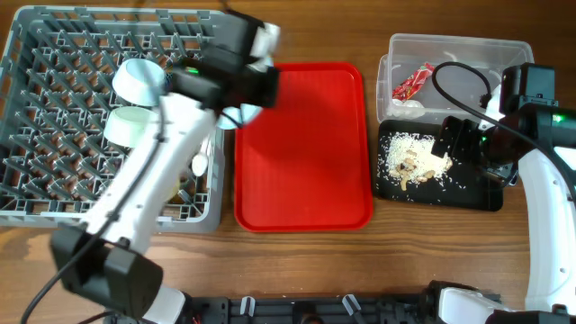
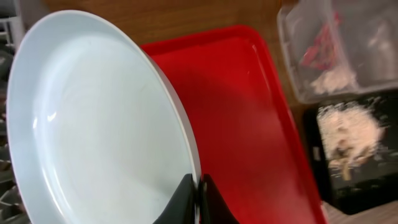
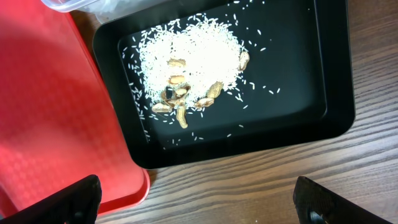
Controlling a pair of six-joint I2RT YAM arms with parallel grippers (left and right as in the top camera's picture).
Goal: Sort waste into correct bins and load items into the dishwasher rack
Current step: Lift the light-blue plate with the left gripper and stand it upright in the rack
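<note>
My left gripper (image 2: 199,188) is shut on the rim of the round pale-blue plate (image 2: 99,124) and holds it on edge between the grey dishwasher rack (image 1: 54,54) and the red tray; overhead, the gripper (image 1: 243,94) hides most of the plate (image 1: 236,115). A pale-blue bowl (image 1: 139,79), a light-green bowl (image 1: 126,126) and a white utensil (image 1: 200,165) sit in the rack. The clear tub (image 1: 459,45) holds the red wrapper (image 1: 414,81) and white scrap (image 1: 409,106). The black tray (image 3: 298,93) holds rice leftovers (image 3: 193,59). My right gripper (image 3: 199,199) is open and empty above it.
The flat red serving tray (image 1: 301,153) lies bare in the middle, between the rack and the black tray (image 1: 477,193). The clear tub stands just behind the black tray. Bare wooden table shows in front of the black tray (image 3: 280,180).
</note>
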